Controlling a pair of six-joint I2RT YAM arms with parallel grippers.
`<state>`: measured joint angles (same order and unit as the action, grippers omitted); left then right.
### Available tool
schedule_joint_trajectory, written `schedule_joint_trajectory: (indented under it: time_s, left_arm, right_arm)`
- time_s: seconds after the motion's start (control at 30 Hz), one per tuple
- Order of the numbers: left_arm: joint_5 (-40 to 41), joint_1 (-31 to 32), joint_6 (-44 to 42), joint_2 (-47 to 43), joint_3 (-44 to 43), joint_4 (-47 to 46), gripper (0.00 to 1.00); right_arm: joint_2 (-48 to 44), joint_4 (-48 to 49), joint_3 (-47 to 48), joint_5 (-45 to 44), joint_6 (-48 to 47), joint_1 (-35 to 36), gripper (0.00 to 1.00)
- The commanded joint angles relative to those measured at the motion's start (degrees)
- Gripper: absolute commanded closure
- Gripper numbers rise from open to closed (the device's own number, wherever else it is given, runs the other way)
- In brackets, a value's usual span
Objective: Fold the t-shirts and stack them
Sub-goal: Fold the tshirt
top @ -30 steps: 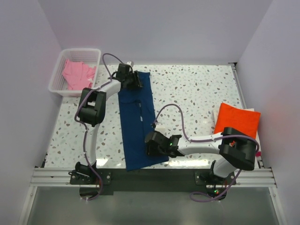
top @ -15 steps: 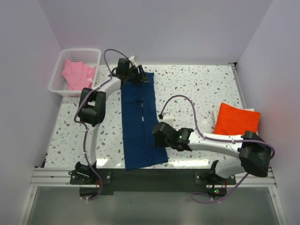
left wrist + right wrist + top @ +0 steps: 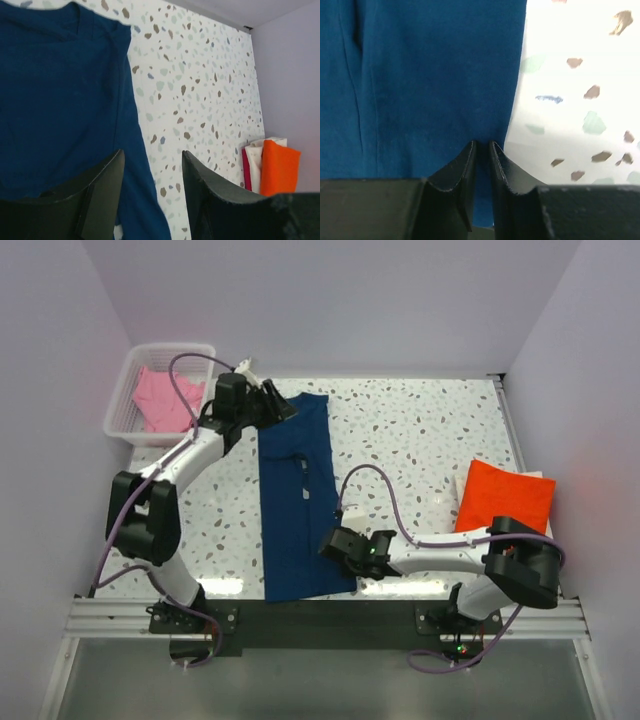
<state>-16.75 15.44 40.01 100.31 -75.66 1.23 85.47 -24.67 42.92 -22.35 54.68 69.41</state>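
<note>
The navy t-shirt (image 3: 295, 490) lies as a long narrow strip from the far middle of the table to its near edge. It also shows in the left wrist view (image 3: 60, 100) and the right wrist view (image 3: 430, 75). My left gripper (image 3: 283, 406) is open and empty, high above the shirt's far end (image 3: 152, 155). My right gripper (image 3: 333, 543) is shut on the shirt's right edge near the hem, with blue cloth between its fingers (image 3: 482, 145). A folded orange t-shirt (image 3: 507, 495) lies at the right. A pink t-shirt (image 3: 160, 395) sits crumpled in the basket.
A white lattice basket (image 3: 170, 347) stands at the far left corner. The orange t-shirt (image 3: 279, 170) rests on white and red folded cloth (image 3: 252, 160) by the right wall. Speckled tabletop (image 3: 410, 430) lies between the navy strip and the orange t-shirt.
My left arm swung its elbow out to the left, and its gripper rose high from the shirt's far end. My right gripper went up the shirt's right edge, then back towards the hem. The strip lies straighter.
</note>
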Motion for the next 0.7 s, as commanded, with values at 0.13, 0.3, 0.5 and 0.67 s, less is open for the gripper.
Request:
schedule_joint_trajectory:
  time_s: [0.13,0.3,0.5,0.67]
  left_arm:
    - [2.69,1.34,2.18,-11.88,18.51,-2.55,0.47]
    - [2.26,1.87,0.33,-14.18,23.44,-1.33,0.47]
    - [1.72,5.03,-1.07,-16.11,27.22,-1.32,0.5]
    - [4.88,8.9,-1.34,-20.14,31.26,2.45,0.53]
  right_arm:
    - [-3.9,-1.45,-6.96,3.09,11.33,6.88,0.8]
    - [-7.33,-1.08,-6.36,1.97,11.95,7.23,0.67]
    - [-13.48,-9.34,-0.12,-3.92,8.35,6.88,0.47]
    - [-17.53,-8.4,3.13,-3.24,-0.25,-5.53,0.46]
